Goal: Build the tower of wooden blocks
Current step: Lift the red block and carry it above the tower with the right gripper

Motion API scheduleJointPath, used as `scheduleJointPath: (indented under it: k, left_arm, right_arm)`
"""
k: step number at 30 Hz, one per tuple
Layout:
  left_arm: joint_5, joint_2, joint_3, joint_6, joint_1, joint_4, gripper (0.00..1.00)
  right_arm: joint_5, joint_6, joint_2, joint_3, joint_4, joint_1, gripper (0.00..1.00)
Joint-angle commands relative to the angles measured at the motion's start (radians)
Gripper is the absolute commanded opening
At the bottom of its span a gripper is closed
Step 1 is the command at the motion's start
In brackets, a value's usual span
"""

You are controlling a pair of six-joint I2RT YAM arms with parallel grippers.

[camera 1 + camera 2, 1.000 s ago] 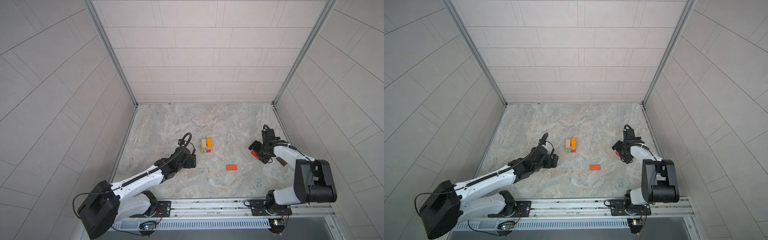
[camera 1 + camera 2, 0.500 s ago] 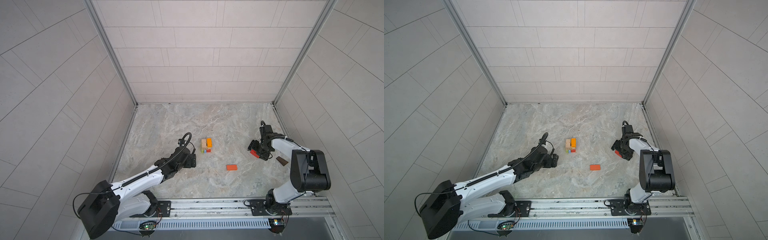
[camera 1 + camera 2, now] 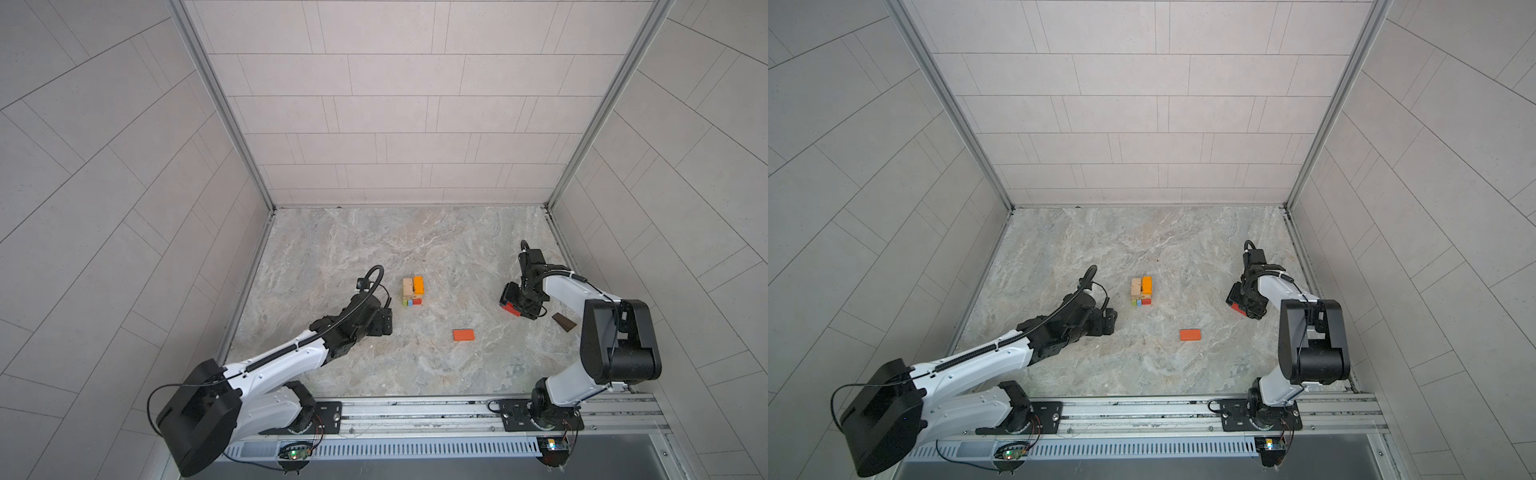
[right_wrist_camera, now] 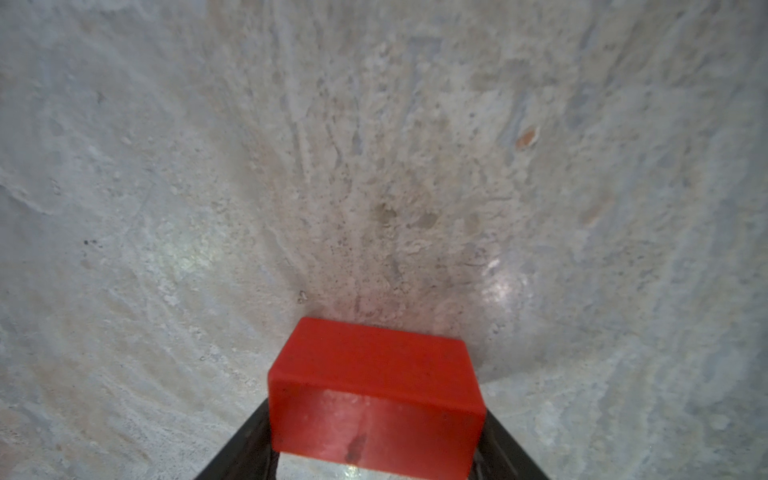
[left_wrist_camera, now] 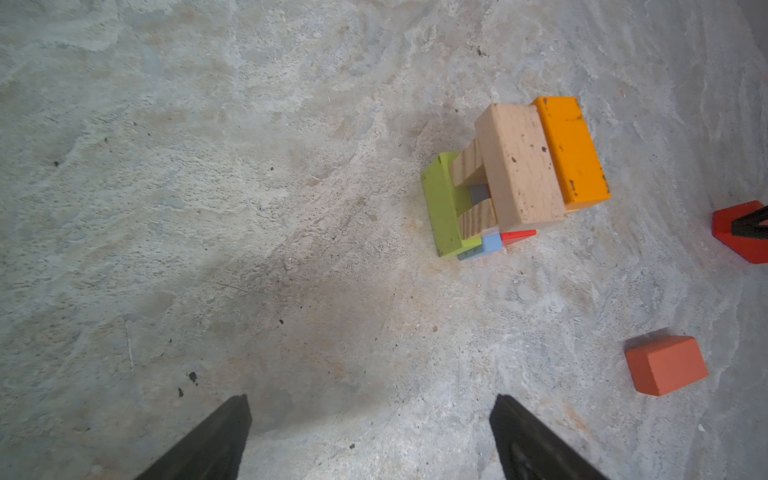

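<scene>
Gripping a red block [image 4: 374,365] in the right gripper [image 4: 376,419], jaws pressed on two opposite sides, low over the worktop [image 3: 415,249] at the right of a top view; probably taken flat so as to lay level. Holding the left gripper [image 5: 370,401] released and empty just left of the tower [image 3: 412,291] at mid-frame, presumably clear of it. Showing painted, scuffed wood there: tan and orange planks crossed over green, blue, red. Leaving an orange-red block [image 3: 464,335] and a dark brown block [image 3: 564,322] loose at lower right.

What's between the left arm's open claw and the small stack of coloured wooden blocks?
Nothing: in the left wrist view, only bare marbled floor separates the left gripper from the stack.
</scene>
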Motion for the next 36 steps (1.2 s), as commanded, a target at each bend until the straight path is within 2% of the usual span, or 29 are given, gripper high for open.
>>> scheduleJointPath:
  k: [1, 4, 9, 14, 19, 27, 31, 36]
  left_arm:
    - [-0.01, 0.002, -0.001, 0.007, 0.005, 0.007, 0.97]
    - [-0.012, -0.003, 0.003, 0.008, 0.007, 0.0, 0.97]
    - [-0.011, -0.02, 0.012, 0.006, 0.007, -0.024, 0.97]
    - [-0.014, -0.042, 0.01, -0.004, 0.012, -0.035, 0.97]
    - [-0.024, -0.037, 0.027, -0.01, 0.024, -0.057, 0.97]
    - [-0.006, -0.075, -0.002, -0.036, 0.121, -0.054, 0.97]
    - [-0.01, -0.07, -0.001, -0.036, 0.135, -0.054, 0.97]
    - [-0.018, -0.069, -0.032, -0.044, 0.135, -0.033, 0.97]
  right_arm:
    - [0.032, -0.017, 0.008, 0.017, -0.034, 0.009, 0.58]
    - [0.036, -0.024, 0.001, 0.026, -0.043, 0.015, 0.49]
    - [0.043, -0.045, -0.017, 0.064, -0.085, 0.055, 0.42]
    - [0.082, -0.074, -0.052, 0.16, -0.181, 0.157, 0.4]
    - [0.051, -0.074, -0.077, 0.28, -0.253, 0.25, 0.39]
    - [0.087, -0.037, 0.027, 0.572, -0.377, 0.486, 0.38]
    - [0.102, -0.012, 0.114, 0.713, -0.418, 0.583, 0.37]
    - [0.098, 0.027, 0.198, 0.804, -0.411, 0.664, 0.37]
